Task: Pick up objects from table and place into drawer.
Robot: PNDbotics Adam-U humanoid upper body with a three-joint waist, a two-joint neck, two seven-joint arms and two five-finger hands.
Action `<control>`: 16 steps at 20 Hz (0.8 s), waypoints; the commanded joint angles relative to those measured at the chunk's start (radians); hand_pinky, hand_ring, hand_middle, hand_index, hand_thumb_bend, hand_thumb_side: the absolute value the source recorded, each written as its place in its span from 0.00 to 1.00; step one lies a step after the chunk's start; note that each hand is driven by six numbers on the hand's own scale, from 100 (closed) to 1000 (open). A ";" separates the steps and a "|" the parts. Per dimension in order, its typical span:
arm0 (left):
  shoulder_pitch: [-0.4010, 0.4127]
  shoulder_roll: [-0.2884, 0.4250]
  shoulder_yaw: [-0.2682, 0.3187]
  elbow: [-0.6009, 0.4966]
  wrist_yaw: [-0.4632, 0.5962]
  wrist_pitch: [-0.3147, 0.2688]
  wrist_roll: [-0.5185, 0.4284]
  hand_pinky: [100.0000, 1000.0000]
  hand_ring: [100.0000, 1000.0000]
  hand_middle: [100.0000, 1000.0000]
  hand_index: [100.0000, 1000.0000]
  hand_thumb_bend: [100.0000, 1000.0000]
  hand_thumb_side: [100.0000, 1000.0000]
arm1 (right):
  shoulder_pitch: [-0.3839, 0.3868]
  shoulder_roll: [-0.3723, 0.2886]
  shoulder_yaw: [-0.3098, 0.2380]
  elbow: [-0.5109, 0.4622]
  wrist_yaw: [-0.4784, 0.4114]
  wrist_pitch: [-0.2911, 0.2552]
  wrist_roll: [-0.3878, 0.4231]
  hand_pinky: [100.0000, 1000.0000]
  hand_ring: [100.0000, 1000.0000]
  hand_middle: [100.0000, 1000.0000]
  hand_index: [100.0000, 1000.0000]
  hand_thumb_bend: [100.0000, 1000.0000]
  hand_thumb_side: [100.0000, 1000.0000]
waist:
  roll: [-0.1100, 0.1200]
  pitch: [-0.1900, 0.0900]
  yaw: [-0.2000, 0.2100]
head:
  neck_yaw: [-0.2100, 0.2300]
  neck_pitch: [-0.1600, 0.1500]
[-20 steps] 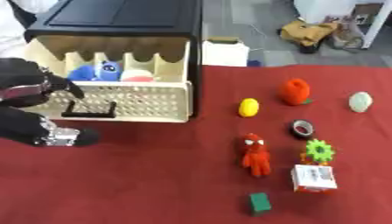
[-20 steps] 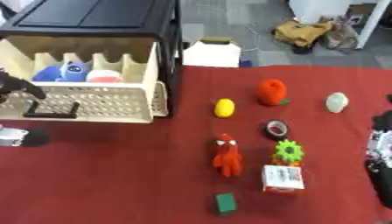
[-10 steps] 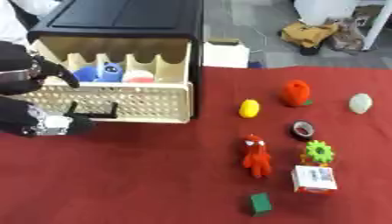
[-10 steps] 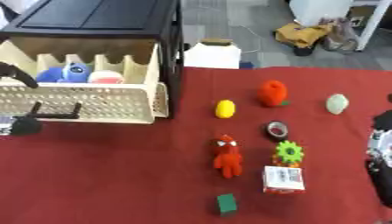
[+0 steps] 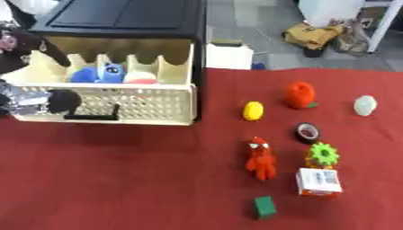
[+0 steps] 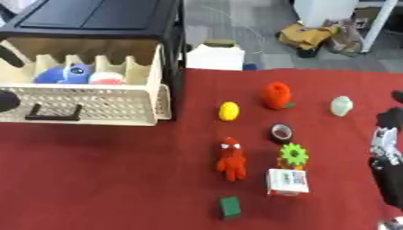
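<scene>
My drawer [image 5: 110,101] sits pulled out at ten o'clock, a blue toy [image 5: 98,74] already inside. My left hand [image 5: 28,47] hangs at nine by its front; I cannot tell how its fingers sit. My right hand [image 6: 387,152] idles at four, fingers likewise unclear. Loose items lie at three: orange fruit [image 5: 300,94], red figure [image 5: 261,158], yellow piece [image 5: 252,110]. I'd take the yellow one, being nearest, and lift it clear over the wall.
</scene>
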 commanded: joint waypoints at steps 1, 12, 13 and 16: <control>-0.005 -0.001 0.039 -0.011 0.048 0.026 0.099 0.00 0.00 0.00 0.83 0.49 1.00 | 0.000 -0.023 -0.009 -0.013 -0.005 -0.003 -0.005 0.52 0.50 0.38 0.72 0.00 0.77 | 0.001 -0.022 -0.001 | -0.015 0.007; 0.019 -0.107 0.076 -0.011 0.195 0.104 0.683 0.00 0.00 0.00 0.81 0.47 1.00 | 0.017 -0.076 0.001 -0.013 0.018 -0.010 -0.009 0.53 0.51 0.38 0.73 0.00 0.86 | 0.001 -0.022 -0.004 | -0.018 0.023; 0.024 -0.115 0.076 -0.011 0.218 0.108 0.737 0.00 0.00 0.00 0.80 0.48 1.00 | 0.019 -0.083 0.003 -0.013 0.022 -0.010 -0.009 0.53 0.51 0.38 0.73 0.00 0.87 | 0.001 -0.022 -0.005 | -0.016 0.024; 0.032 -0.141 0.079 -0.011 0.268 0.107 0.880 0.00 0.00 0.00 0.79 0.48 1.00 | 0.027 -0.102 0.010 -0.013 0.033 -0.008 -0.004 0.53 0.52 0.38 0.73 0.00 0.92 | 0.000 -0.023 -0.009 | -0.007 0.029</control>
